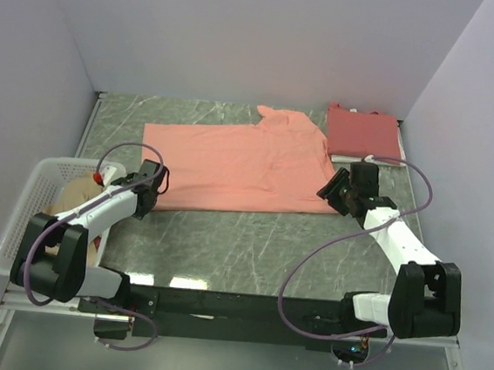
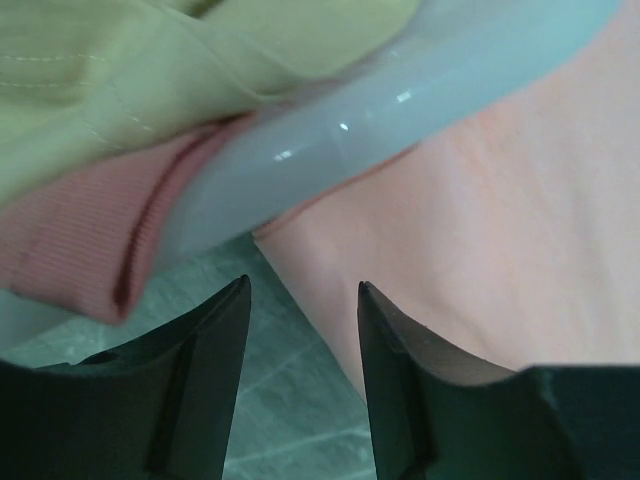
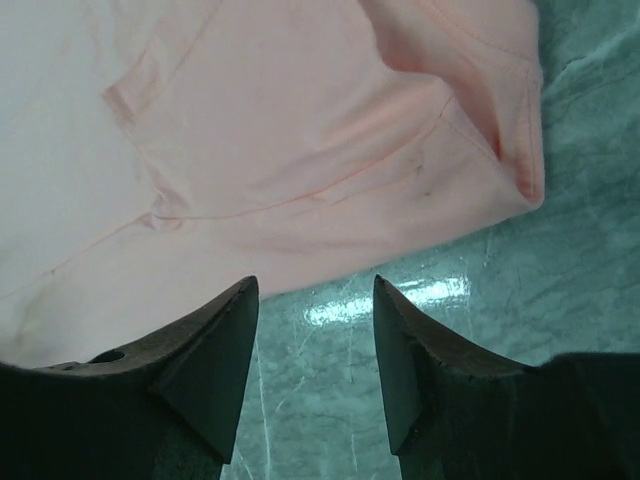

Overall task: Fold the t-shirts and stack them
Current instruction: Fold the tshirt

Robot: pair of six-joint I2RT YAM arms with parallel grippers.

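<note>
The left gripper point(image 2: 303, 292) has its two dark fingers apart with nothing between them. Through the gap show the green marbled table point(image 2: 290, 400) and the near left edge of the salmon-orange t-shirt point(image 2: 500, 240). Just beyond the fingertips runs the glossy white rim of the basket point(image 2: 400, 100). The pale tan t-shirt point(image 2: 150, 60) is bunched over the rim, and a pink ribbed hem point(image 2: 70, 240) with a darker red seam hangs beside it; which garment that hem belongs to I cannot tell. In the top view this gripper sits at the salmon-orange shirt's near left corner, just beside the basket, which stands at the table's left edge

The right gripper point(image 3: 315, 287) is likewise spread and empty, over the table at the same shirt's near right edge, with a short sleeve and its stitched hem ahead of the fingertips to the right

The salmon-orange shirt lies spread flat across the middle of the table, a sleeve at its far edge. The coral-red t-shirt point(image 1: 361, 133) lies folded into a neat rectangle in the far right corner, just beside the spread shirt
</note>
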